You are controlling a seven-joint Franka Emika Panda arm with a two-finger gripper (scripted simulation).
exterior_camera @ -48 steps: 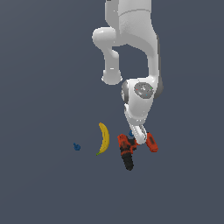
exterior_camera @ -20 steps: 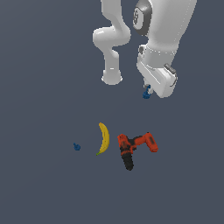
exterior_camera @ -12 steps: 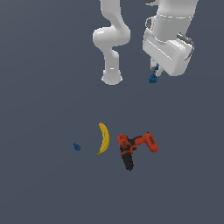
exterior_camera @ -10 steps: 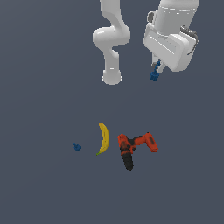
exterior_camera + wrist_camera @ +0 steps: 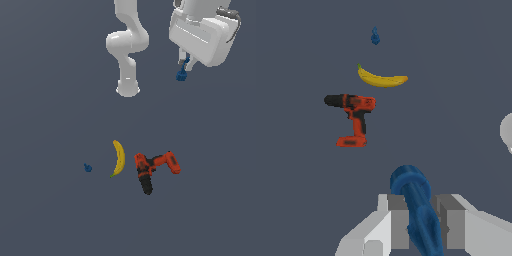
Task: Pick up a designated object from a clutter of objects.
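Blue knobby piece (image 5: 415,200) held high in the pincer (image 5: 184,67).
Dark-blue, glossy, rounded knob outward, it sits clamped between grey fingers (image 5: 393,220), well above banana (image 5: 118,157), drill (image 5: 152,169) and second blue piece (image 5: 88,167).

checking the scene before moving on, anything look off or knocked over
Nothing stands out. The gripper holds the small blue piece high above the surface, while the banana, power drill and second blue piece lie apart, undisturbed.
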